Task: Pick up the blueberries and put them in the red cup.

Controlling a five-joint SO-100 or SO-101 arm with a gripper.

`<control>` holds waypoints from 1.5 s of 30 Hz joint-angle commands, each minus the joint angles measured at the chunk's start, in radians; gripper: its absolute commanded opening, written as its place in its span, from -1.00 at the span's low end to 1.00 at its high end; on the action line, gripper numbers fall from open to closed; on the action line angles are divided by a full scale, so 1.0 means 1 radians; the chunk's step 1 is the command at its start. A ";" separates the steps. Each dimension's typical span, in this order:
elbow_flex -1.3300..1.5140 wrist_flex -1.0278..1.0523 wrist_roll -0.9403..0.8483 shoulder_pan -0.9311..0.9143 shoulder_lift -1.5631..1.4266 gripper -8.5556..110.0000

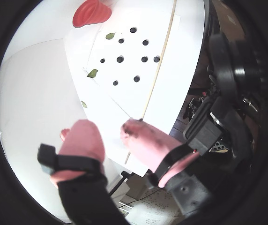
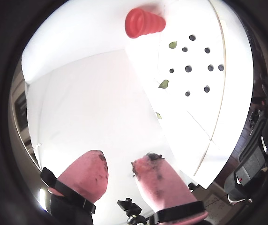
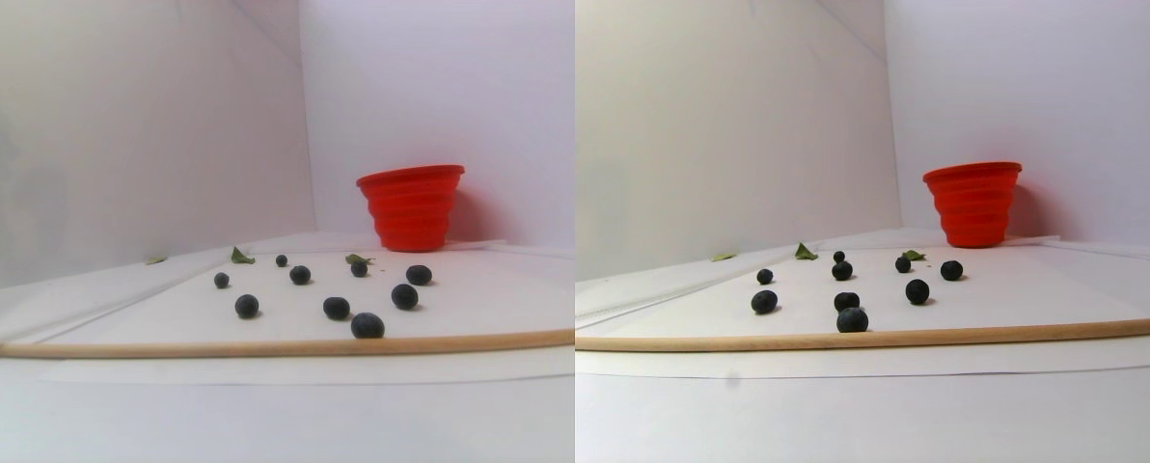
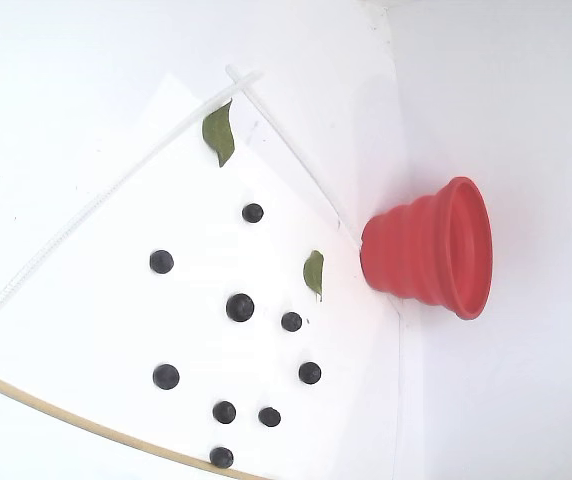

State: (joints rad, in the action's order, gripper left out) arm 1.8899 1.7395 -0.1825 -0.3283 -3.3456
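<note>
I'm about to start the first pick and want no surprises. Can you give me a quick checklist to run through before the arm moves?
1. Gripper empty, pink fingers apart: ok.
2. Blueberries loose on the white sheet, none in the gripper: ok.
3. Berries spaced apart enough to take one at a time: ok, though two near the wooden stick sit fairly close.
4. Red cup upright, mouth open: ok.
5. Cup already empty: cannot tell, its bottom is not shown.
6. Green leaves clear of the berries: ok; one lies near a berry.
</note>
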 commanded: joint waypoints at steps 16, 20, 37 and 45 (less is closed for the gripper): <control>-0.040 -0.011 -0.005 -0.006 0.014 -0.66; -0.040 -0.011 -0.005 -0.006 0.012 -0.66; -0.038 -0.017 -0.012 0.035 0.015 -0.63; -0.089 -0.048 0.003 0.083 0.049 -0.64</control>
State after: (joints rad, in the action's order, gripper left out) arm 1.8899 1.7365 -0.1779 -0.2638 -3.3456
